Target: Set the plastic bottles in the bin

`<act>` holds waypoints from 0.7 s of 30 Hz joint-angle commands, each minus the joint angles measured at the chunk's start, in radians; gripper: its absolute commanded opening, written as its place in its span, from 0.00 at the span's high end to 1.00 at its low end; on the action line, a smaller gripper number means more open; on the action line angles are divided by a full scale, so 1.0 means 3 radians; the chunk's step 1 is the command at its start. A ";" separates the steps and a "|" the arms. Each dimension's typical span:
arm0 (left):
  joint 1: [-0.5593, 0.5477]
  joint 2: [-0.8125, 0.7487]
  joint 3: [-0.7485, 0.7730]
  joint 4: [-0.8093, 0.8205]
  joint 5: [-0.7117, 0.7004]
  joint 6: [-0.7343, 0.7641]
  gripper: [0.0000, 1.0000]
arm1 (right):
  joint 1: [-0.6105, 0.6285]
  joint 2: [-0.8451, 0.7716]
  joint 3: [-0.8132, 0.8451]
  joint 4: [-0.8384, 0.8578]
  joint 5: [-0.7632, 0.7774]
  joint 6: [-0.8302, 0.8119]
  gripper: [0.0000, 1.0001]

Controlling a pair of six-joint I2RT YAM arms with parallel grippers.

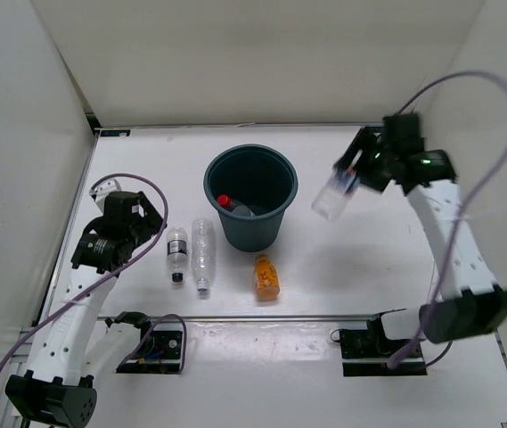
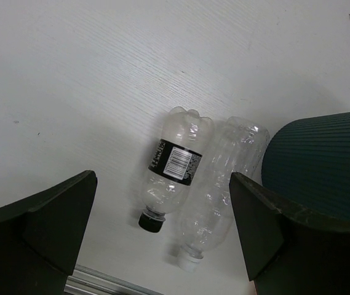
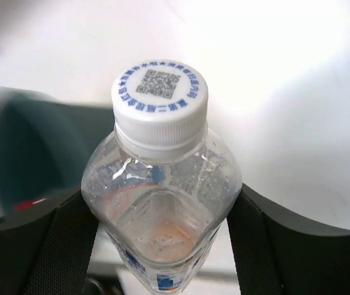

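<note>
My right gripper (image 1: 351, 176) is shut on a clear bottle with a blue label and white cap (image 3: 160, 98), held in the air to the right of the bin (image 1: 255, 234); both fingers press its sides. The dark bin has a red-capped bottle (image 1: 233, 205) inside it. Left of the bin, a black-capped bottle (image 2: 176, 166) and a plain clear bottle (image 2: 221, 184) lie side by side on the table. An orange bottle (image 1: 266, 277) lies in front of the bin. My left gripper (image 2: 162, 181) hangs open above the two lying bottles, touching neither.
White walls enclose the table on the left, back and right. A metal rail (image 1: 262, 316) runs across the table, with the arm bases (image 1: 378, 343) and cables on the near side of it. The bin wall (image 2: 322, 153) stands just right of my left fingers.
</note>
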 commanded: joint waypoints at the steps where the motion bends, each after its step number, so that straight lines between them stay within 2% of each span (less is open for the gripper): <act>1: 0.0017 -0.0030 -0.0090 0.0176 0.0216 0.0051 0.00 | 0.0095 -0.0247 0.0942 0.0129 0.0094 0.0102 0.72; 4: 0.0017 -0.0030 -0.0213 0.0329 0.0304 0.0087 0.00 | 0.0365 0.0274 0.1572 0.0062 0.0109 -0.0061 0.78; 5: 0.0017 -0.0061 -0.0284 0.0457 0.0354 0.0087 0.00 | 0.0569 0.0397 0.1862 0.0062 0.0160 -0.0128 0.79; 7: 0.0017 -0.0097 -0.0366 0.0600 0.0406 0.0123 0.00 | 0.0795 0.0720 0.2094 0.0062 0.0404 -0.0336 0.79; 10: 0.0017 -0.0128 -0.0479 0.0831 0.0477 0.0215 0.00 | 0.1214 0.1067 0.2427 0.0144 0.0650 -0.0608 0.74; 13: 0.0017 -0.0128 -0.0576 0.0943 0.0554 0.0307 0.00 | 0.1608 0.1318 0.2575 0.0144 0.1003 -0.0935 0.54; 14: 0.0017 -0.0128 -0.0576 0.0994 0.0600 0.0338 0.00 | 0.1644 0.1319 0.2576 0.0144 0.1034 -0.0966 0.42; 15: 0.0017 -0.0128 -0.0607 0.0995 0.0717 0.0373 0.00 | 0.1645 0.1319 0.2495 0.0144 0.1035 -0.0967 0.06; 16: 0.0017 -0.0128 -0.0607 0.1035 0.0774 0.0409 0.00 | 0.1685 0.1248 0.2342 0.0144 0.1035 -0.0967 0.00; 21: 0.0017 -0.0128 -0.0806 0.1178 0.0922 0.0445 0.00 | 0.1757 0.0869 0.2233 0.0032 0.1198 -0.0997 0.00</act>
